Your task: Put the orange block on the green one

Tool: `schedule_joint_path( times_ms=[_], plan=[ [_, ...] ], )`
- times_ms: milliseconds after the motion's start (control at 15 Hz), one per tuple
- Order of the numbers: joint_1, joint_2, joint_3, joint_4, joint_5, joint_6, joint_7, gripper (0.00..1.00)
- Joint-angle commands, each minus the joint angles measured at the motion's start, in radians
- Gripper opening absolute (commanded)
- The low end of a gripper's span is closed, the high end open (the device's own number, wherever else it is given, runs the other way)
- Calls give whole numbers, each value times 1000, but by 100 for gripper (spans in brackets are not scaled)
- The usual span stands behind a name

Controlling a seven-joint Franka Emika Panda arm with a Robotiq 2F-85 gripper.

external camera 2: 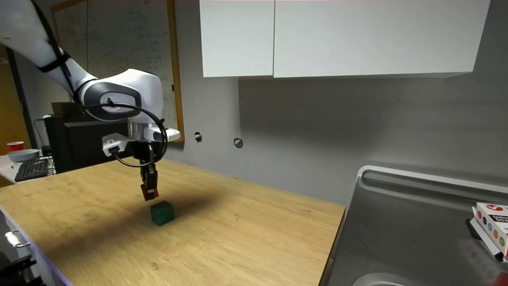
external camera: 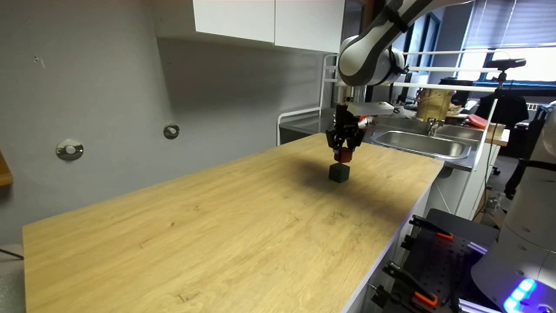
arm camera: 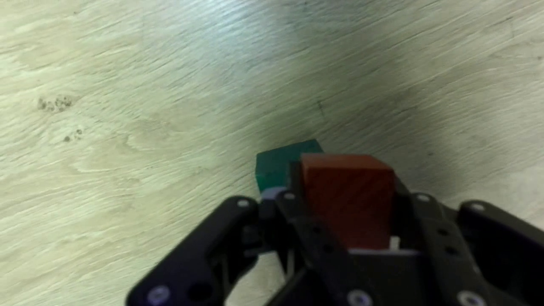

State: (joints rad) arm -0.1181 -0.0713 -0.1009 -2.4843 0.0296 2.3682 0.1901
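My gripper [external camera: 344, 147] is shut on the orange block [external camera: 343, 155], a small red-orange cube, and holds it above the table. In the wrist view the block [arm camera: 346, 204] sits between the two black fingers [arm camera: 346, 180]. The green block [external camera: 339, 173], a small dark green cube, stands on the table just below. In an exterior view the orange block [external camera 2: 150, 193] hangs above and a little to the left of the green block [external camera 2: 162, 213]. In the wrist view the green block [arm camera: 282, 161] shows up and left of the orange one and is partly hidden by it and a finger.
The blocks are over a light wooden tabletop [external camera: 195, 243]. A grey wall [external camera: 108, 108] runs along its back, with white cabinets [external camera 2: 357, 35] above. A metal sink [external camera: 421, 143] adjoins one end. A small white box [external camera 2: 494, 226] lies on the metal surface.
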Motion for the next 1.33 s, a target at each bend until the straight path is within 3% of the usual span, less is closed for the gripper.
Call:
schedule_joint_path(
  times_ms=[0,933,1000,1133,1267],
  plan=[
    [-13,23,-12,30,-8,-22,11,19],
    [-12,132,-20,102,12,-19,-4,19],
    [-12,136,-20,104,16,-19,-4,69],
    [-12,143,-21,108,20,-19,-5,72],
    [-12,148,-21,107,21,-17,-7,88]
  ],
)
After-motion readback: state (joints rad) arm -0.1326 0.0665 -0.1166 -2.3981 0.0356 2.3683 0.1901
